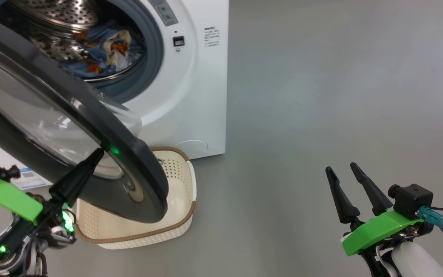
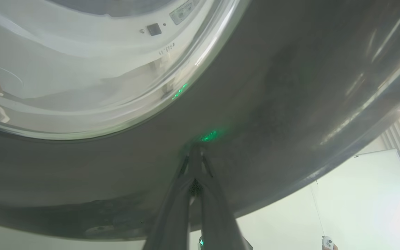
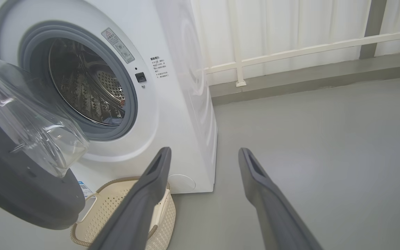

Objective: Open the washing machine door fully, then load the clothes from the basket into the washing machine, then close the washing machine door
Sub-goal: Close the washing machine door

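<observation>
A: Well, you're on the last step, I'd say: the clothes (image 1: pixel 106 50) lie in the drum of the washing machine (image 1: pixel 190 96), and the basket (image 1: pixel 192 209) on the floor below looks empty.
B: Agreed. Your left gripper (image 1: pixel 95 155) is closed, tips pressed to the black rim of the washing machine door (image 1: pixel 140 173), which stands half open over the basket.
A: Your right gripper (image 1: pixel 340 167) hangs open, well apart.
B: Next you need a steady push on that rim, swinging the door round until it latches; mind the tips don't slide on the gloss.
</observation>
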You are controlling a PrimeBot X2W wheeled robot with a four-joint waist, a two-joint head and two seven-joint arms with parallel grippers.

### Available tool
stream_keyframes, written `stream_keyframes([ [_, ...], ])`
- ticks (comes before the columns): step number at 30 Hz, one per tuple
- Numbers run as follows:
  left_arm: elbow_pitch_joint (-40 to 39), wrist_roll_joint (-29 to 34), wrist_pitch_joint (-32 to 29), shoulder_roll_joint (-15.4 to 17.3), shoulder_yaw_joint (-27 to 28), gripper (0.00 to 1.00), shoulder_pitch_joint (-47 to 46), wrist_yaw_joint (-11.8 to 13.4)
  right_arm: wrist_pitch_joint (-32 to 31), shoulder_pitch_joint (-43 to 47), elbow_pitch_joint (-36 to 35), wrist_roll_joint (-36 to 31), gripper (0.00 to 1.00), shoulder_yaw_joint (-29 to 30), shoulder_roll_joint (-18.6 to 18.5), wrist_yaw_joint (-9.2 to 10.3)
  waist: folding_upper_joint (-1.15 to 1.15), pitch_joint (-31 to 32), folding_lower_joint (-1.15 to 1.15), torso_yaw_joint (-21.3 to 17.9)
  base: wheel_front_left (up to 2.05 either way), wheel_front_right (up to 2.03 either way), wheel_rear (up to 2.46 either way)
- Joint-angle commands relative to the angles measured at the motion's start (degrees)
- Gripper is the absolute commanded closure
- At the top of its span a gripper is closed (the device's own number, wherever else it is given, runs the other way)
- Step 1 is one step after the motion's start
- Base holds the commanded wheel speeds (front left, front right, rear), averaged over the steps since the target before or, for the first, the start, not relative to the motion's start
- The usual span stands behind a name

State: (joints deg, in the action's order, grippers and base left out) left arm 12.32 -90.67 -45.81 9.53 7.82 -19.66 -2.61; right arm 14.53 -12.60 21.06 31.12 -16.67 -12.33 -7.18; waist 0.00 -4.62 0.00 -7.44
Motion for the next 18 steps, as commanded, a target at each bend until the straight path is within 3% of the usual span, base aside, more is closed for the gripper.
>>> stream_keyframes([
  [1, -0.7, 0.6, 0.4, 1.1, 1.4, 1.00, -3.0, -1.0, 0.5, -1.5, -1.3, -1.0, 0.00, -0.9, 0.0, -0.31, 0.00, -0.5, 0.00, -1.2, 0.00, 0.00, 0.00],
  [9, 2.1, 1.1, 1.7, 0.5, 1.6, 1.00, -4.8, -2.9, 0.5, -1.1, -1.4, -1.3, 0.00, -0.3, 0.2, -0.31, 0.00, -0.3, 0.00, -1.2, 0.00, 0.00, 0.00],
  [18, 3.5, 1.5, 2.6, -0.2, 1.7, 1.00, -4.7, -3.7, 0.5, -0.6, -1.2, -1.5, 0.00, -0.2, 0.1, -0.31, 0.00, 1.1, 0.00, 1.4, 0.00, 0.00, 0.00],
])
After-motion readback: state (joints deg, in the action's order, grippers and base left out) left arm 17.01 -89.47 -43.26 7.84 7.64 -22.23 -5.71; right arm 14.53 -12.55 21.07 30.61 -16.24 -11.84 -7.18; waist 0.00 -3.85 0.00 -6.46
